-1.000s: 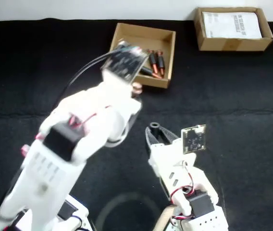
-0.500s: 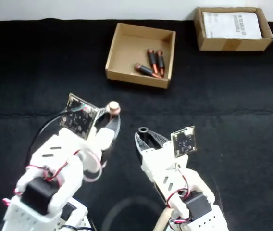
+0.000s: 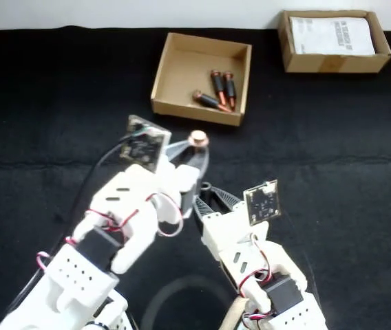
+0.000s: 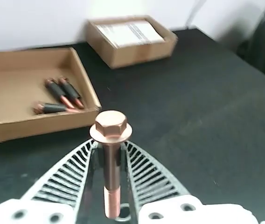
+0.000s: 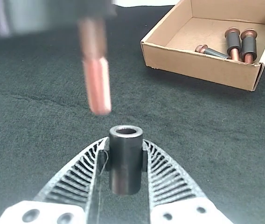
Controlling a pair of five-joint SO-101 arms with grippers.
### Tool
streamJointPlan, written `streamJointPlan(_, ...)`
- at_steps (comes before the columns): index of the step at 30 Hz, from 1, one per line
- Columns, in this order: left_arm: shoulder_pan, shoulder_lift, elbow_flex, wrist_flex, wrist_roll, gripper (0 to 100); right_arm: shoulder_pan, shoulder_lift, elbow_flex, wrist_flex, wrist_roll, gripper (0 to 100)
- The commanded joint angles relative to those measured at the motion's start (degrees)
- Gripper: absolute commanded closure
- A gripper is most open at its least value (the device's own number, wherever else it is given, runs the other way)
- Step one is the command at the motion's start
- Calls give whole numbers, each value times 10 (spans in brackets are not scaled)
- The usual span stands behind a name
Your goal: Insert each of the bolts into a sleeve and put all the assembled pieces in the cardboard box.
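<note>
the copper bolt [image 4: 110,163] sits upright between the ribbed fingers of the left gripper [image 4: 109,144], which is clamped on its shank, with the hex flange head up above the fingertips and the threaded end pointing down. in the high view the bolt head [image 3: 197,139] is over the black table cloth [image 3: 333,151], between the cardboard box [image 3: 199,113] and the right arm. the right gripper [image 5: 125,142] is closed around a dark sleeve [image 5: 126,158], held upright with its open bore facing up and its top just proud of the fingertips. in the right wrist view the bolt's shank [image 5: 96,70] hangs near the sleeve's mouth, apart from it and off to one side of the bore, not entered. in the high view the sleeve [image 3: 204,186] shows just beside the left gripper [image 3: 192,155], at the tip of the right gripper [image 3: 209,196]. three assembled pieces [image 3: 216,89], copper bolts in dark sleeves, lie together inside the cardboard box toward its right wall, two side by side and one at an angle. a second, shallower cardboard box [image 3: 333,62] holding a printed sheet sits at the far right of the table, well apart from both arms.
</note>
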Motion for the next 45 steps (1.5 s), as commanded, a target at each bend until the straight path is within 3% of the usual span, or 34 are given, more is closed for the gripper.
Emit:
streamJointPlan(1,16,29,-42,-18,2,992,-1,-7,-5,-14,-2,991)
streamJointPlan(18,15,135,-39,-77,62,992,5,-7,-5,-14,4,991)
streamJointPlan(23,15,134,-36,-1,64,992,49,-7,-5,-29,47,991)
streamJointPlan(26,12,134,-36,41,100,992,66,-7,-5,-48,49,991)
streamJointPlan(33,17,133,-43,73,105,992,66,-7,0,-56,49,991)
streamJointPlan(40,101,95,-144,316,-7,989,67,-7,0,-56,49,991)
streamJointPlan(45,109,74,-225,449,-105,989,68,-7,2,-56,47,991)
